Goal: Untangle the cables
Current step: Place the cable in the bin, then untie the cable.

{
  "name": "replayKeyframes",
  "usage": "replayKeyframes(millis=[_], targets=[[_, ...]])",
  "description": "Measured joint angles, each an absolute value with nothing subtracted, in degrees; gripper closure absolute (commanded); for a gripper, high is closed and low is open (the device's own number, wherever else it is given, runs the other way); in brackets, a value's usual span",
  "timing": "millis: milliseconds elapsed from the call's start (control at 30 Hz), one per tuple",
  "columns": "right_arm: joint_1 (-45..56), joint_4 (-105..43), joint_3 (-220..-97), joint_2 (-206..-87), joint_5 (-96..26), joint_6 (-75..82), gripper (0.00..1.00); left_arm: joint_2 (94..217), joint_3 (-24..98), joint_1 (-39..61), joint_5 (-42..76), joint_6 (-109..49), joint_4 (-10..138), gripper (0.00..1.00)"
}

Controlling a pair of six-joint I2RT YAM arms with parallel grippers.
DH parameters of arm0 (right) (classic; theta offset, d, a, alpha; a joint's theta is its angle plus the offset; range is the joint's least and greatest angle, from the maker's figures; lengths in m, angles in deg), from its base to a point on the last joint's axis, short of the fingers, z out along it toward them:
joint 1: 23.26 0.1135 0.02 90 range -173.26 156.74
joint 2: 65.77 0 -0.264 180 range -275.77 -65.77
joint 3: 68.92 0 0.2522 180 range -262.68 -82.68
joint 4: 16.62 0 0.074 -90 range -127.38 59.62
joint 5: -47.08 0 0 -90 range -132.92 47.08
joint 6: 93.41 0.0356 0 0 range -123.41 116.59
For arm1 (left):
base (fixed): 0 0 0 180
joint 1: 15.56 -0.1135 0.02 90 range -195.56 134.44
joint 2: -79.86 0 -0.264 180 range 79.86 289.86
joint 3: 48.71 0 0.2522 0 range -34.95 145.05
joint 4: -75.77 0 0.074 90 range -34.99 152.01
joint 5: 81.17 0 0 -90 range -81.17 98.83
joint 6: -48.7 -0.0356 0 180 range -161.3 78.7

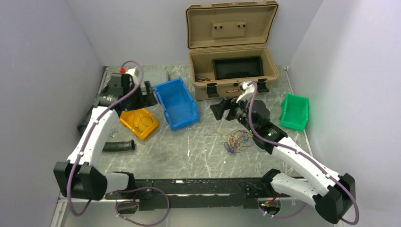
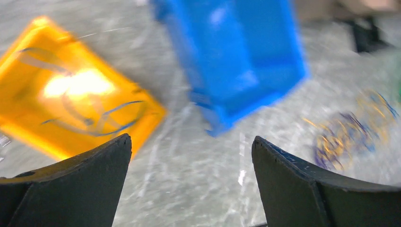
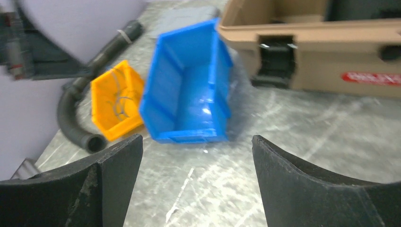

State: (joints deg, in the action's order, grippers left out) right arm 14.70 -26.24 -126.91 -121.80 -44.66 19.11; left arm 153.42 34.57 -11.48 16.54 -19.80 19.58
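Note:
The cables [image 1: 238, 141] lie as a small tangle of blue, purple, yellow and orange strands on the table, right of centre; in the left wrist view the same tangle [image 2: 352, 133] shows blurred at far right. A loose thin strand [image 2: 111, 118] lies coiled in the orange bin [image 1: 139, 123]. My left gripper [image 1: 147, 100] hangs above that bin's far edge, open [image 2: 191, 146], nothing between its fingers. My right gripper [image 1: 221, 111] hovers beyond the tangle, facing left, open and empty [image 3: 197, 146].
A blue bin [image 1: 177, 104] sits between the arms' grippers. An open tan toolbox [image 1: 231, 71] stands at the back and a green bin [image 1: 294, 111] at the right. A black corrugated hose [image 1: 118, 145] lies at the left by the orange bin.

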Motion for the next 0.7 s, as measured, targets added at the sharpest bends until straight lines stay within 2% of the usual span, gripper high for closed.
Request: replayKeyframes(millis=[200,433,700], targets=[[8.3,-42.4,-126.4,-115.7,-51.1,24.8,0.00,146.8,31.4,2.8,21.3,-19.6,26.9,0.01],[5.6,-58.3,-122.3,-105.3,-60.3,33.8,0.00,138.8,23.1,12.8,20.2,-19.0,33.8,0.01],[5.0,-69.2,-121.5,-106.5,-65.6,42.5,0.00,126.8,11.5,19.2,16.9,-19.1,39.3,0.01]])
